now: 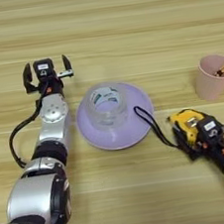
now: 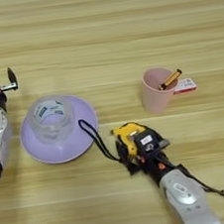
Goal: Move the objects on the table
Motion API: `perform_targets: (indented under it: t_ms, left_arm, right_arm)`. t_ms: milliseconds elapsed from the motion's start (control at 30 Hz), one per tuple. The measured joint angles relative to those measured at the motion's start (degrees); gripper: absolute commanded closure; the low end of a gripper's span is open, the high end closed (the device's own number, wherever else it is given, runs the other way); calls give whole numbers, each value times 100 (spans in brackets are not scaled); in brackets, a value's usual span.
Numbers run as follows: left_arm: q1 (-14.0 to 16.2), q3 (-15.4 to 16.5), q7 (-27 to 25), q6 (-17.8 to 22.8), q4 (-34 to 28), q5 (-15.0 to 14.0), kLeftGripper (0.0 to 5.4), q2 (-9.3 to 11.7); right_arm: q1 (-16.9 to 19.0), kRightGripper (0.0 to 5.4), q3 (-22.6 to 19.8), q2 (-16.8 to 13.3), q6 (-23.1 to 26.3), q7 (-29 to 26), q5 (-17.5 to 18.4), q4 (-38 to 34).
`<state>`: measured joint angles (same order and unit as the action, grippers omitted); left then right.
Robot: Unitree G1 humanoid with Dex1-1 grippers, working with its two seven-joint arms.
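A wide clear tape roll (image 1: 105, 105) stands on a lilac plate (image 1: 136, 130) at the middle of the table (image 1: 122, 22). To its right lies the yellow-and-black tape measure (image 1: 189, 120), its black cord (image 1: 150, 124) looping up to the plate's rim. My right gripper (image 1: 187, 130) is shut on the tape measure, which rests on the wood. A small pink cup (image 2: 155, 94) holding a pencil (image 2: 170, 79) stands farther back on the right. My left gripper (image 1: 46, 63) is open just left of the plate, with nothing between its fingers.
A small red-and-white block (image 2: 184, 85) lies just right of the cup. The left arm's black cable (image 1: 15, 141) loops out over the table beside the forearm. Bare wood stretches across the far half of the table.
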<state>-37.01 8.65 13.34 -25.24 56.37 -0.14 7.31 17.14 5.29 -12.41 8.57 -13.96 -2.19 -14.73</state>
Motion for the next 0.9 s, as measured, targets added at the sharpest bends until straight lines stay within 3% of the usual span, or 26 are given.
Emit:
perform_targets:
  t_ms: [433, 667, 900]
  left_arm:
    - [0, -3, 9, 2, 2, 0, 0, -1]
    - [0, -1, 10, 6, 2, 0, 0, 0]
    - [-1, 0, 10, 10, 4, 0, 0, 0]
  right_arm:
    - [185, 127, -1028, -403, 463, -6, 206, -204]
    - [193, 127, -1109, -430, 610, -61, 362, -237]
    - [297, 30, -1050, -451, 737, -262, 569, -340]
